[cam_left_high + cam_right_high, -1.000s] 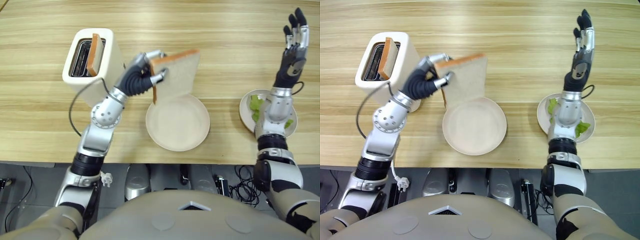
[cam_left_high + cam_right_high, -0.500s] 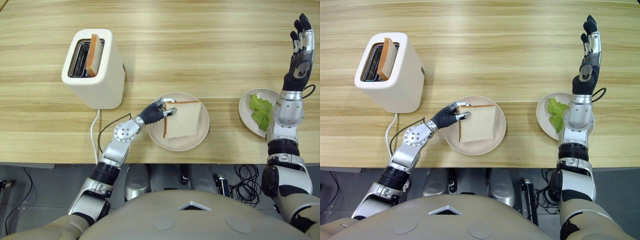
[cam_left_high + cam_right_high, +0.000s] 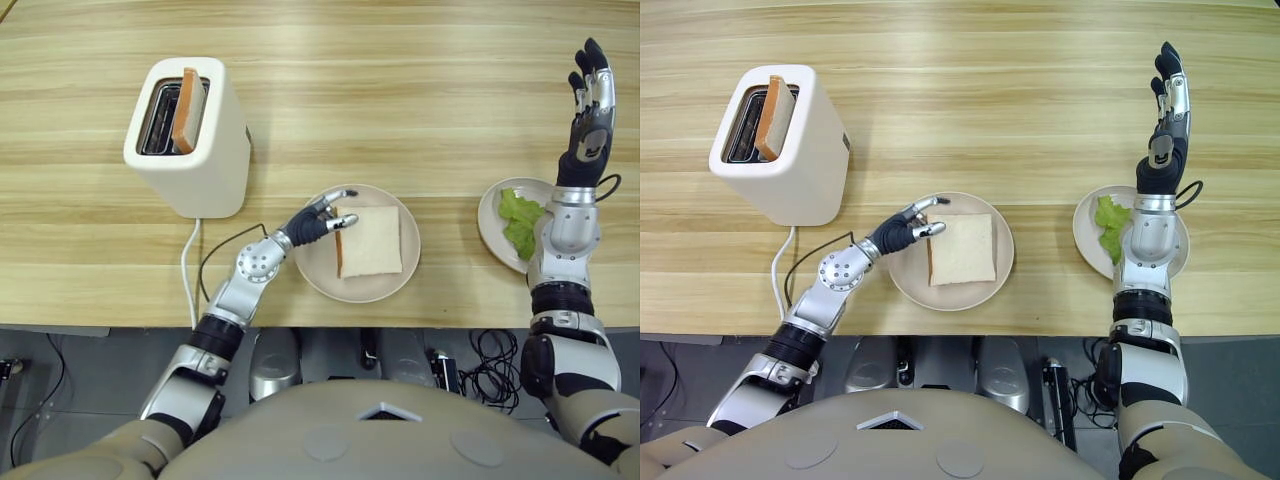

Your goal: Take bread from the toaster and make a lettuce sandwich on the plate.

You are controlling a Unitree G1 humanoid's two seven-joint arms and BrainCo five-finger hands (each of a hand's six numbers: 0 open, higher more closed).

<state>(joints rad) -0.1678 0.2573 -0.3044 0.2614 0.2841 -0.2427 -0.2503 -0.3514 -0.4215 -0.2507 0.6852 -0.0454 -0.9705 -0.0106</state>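
A bread slice (image 3: 370,240) lies flat on the round plate (image 3: 318,272) near the tabletop's (image 3: 400,90) front edge. The left robot hand (image 3: 318,220) sits at the plate's 10 o'clock rim, fingers loosely extended, gripping nothing. Farther off at 10 o'clock, the toaster (image 3: 190,160) holds a second slice (image 3: 188,95). At 3 o'clock, lettuce (image 3: 520,222) rests on a small dish (image 3: 489,215). The right robot hand (image 3: 587,110) is at the dish's 12 o'clock, spread wide and empty.
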